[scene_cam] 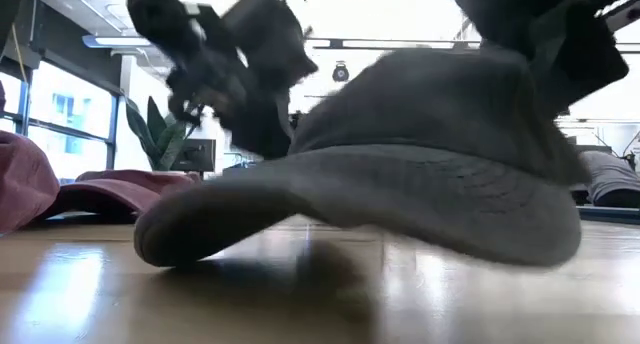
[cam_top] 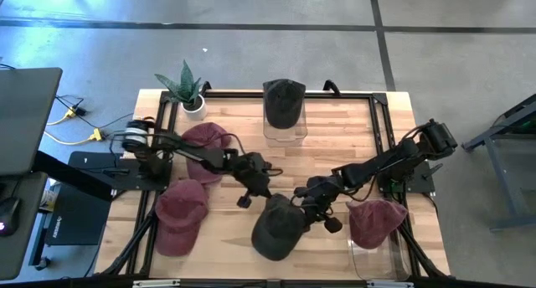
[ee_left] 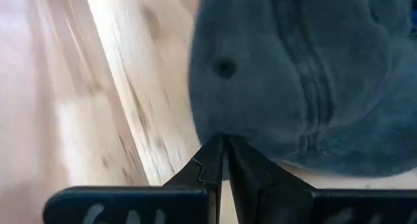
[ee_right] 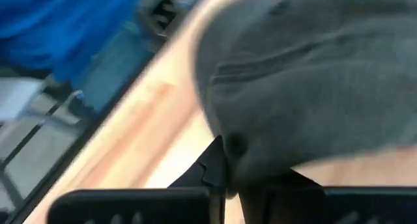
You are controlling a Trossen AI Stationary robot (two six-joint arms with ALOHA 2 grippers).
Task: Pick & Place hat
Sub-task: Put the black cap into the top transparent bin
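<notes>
Wooden table (cam_top: 226,112): two dark caps, three maroon. Both grippers, left (cam_top: 261,187) and right (cam_top: 311,206), have pinched their fingers onto the dark grey hat (cam_top: 276,227) at the front middle.

Potted plant (cam_top: 188,90) at the table's (cam_top: 335,150) far-left corner, perhaps a succulent.

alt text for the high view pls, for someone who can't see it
Overhead, both dark arms meet at a dark grey cap near the wooden table's front edge, left gripper and right gripper shut on its crown. Three maroon caps, a second dark cap on a clear stand and a small potted plant surround them.
</notes>
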